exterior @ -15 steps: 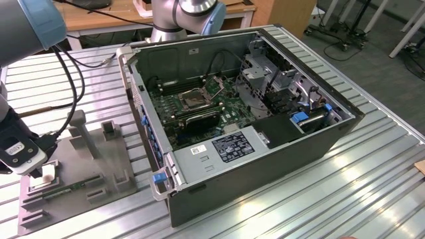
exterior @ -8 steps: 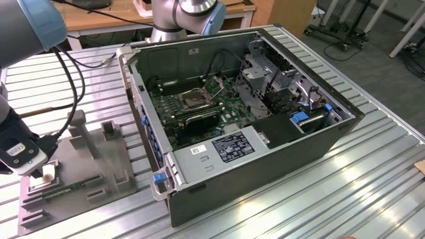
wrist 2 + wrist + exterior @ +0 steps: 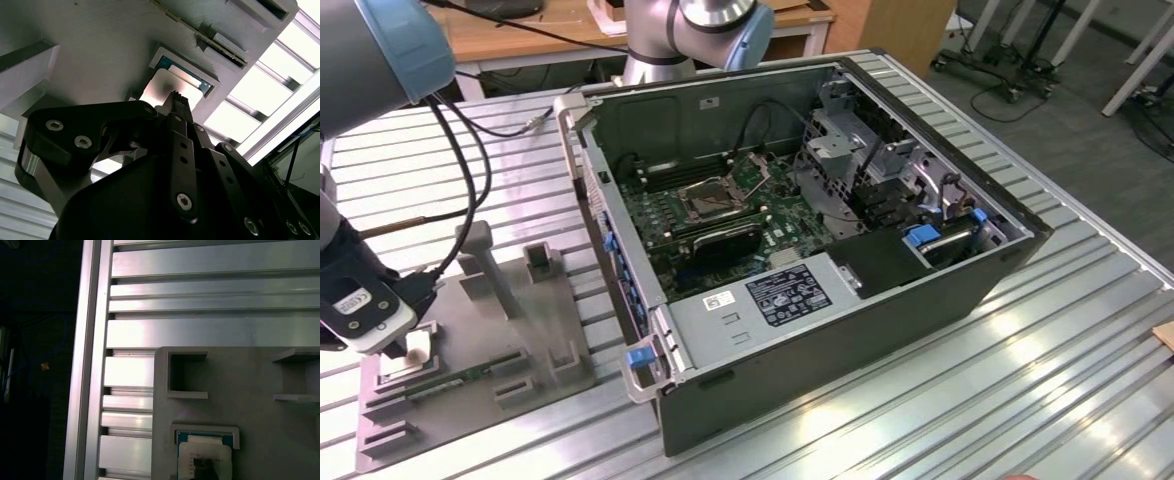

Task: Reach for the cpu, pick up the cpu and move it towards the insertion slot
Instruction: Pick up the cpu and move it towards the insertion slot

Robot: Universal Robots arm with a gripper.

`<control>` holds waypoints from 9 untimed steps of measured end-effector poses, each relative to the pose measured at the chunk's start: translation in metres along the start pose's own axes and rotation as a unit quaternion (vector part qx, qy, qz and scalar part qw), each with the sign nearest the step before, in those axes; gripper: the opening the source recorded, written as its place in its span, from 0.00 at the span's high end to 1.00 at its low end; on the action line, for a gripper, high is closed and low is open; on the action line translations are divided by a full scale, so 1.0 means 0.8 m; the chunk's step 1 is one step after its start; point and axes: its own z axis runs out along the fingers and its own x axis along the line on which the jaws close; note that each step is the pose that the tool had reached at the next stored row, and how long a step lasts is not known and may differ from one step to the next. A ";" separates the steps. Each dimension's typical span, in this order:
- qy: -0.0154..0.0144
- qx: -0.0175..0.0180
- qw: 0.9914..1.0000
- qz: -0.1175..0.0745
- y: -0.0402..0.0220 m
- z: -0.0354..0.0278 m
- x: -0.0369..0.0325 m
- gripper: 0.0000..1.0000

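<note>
Slatted aluminium tabletop (image 3: 1014,400) under everything, ribbed and pretty shiny, with the open PC case (image 3: 854,330) sitting on it and a matte grey holder block (image 3: 520,330) off toward the exterior view's left. The cpu (image 3: 205,450) is parked in a shallow pocket with a raised lip on that block. It's a thin flat square with a pale, satiny metal top and a bit of green board peeking out at one edge. The tool (image 3: 176,102) hangs right over it, tip close to the chip's top in the second wrist view. It's fully shut and hasn't got hold of anything yet. The insertion slot (image 3: 714,200) is well apart, down inside the case: a bright metal frame around a dark middle. My take is we're at the end of the reach, right at the grab. I'd line up square with the chip's edges, grip the sides and not that slick top, and come out straight up so it clears the pocket lip without tipping. Thin part, not much to grab, so keep it level.
</note>
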 end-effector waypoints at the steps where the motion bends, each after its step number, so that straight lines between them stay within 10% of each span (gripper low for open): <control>1: 0.000 0.000 1.000 0.000 0.0000 0.0000 0.0000 0.89; 9: 0.000 0.000 1.000 0.000 0.0000 0.0001 0.0000 0.83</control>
